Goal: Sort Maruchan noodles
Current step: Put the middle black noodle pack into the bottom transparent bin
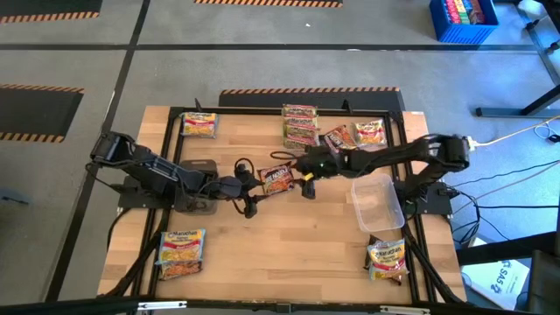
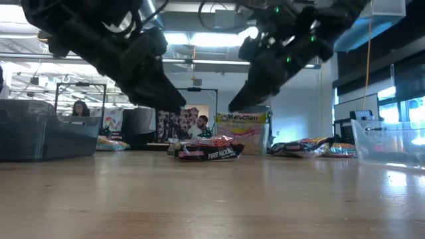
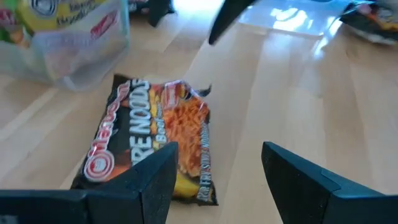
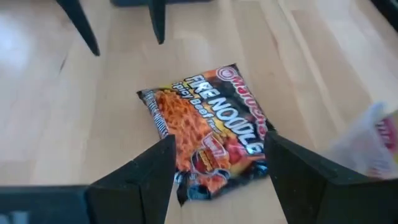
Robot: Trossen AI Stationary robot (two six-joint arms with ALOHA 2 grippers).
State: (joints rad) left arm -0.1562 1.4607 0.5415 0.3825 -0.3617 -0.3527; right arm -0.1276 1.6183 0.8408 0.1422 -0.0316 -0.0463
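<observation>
Right end effector (image 4: 217, 165) open, tub (image 1: 378, 203) empty

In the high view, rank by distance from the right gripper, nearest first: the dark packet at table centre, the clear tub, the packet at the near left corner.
From the right gripper:
1. Dark packet, right beside it at table centre.
2. Clear tub, on the right side of the table.
3. Near left corner packet, farthest, across the table.

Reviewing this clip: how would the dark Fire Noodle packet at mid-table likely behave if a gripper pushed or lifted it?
The dark packet lies flat on the wooden table, so it probably slides rather than rolls or tips. Its glossy, crinkled wrapper looks slippery, and the loose edges may flex. It seems light for its size, and the noodle block inside could crack if pinched hard.
</observation>
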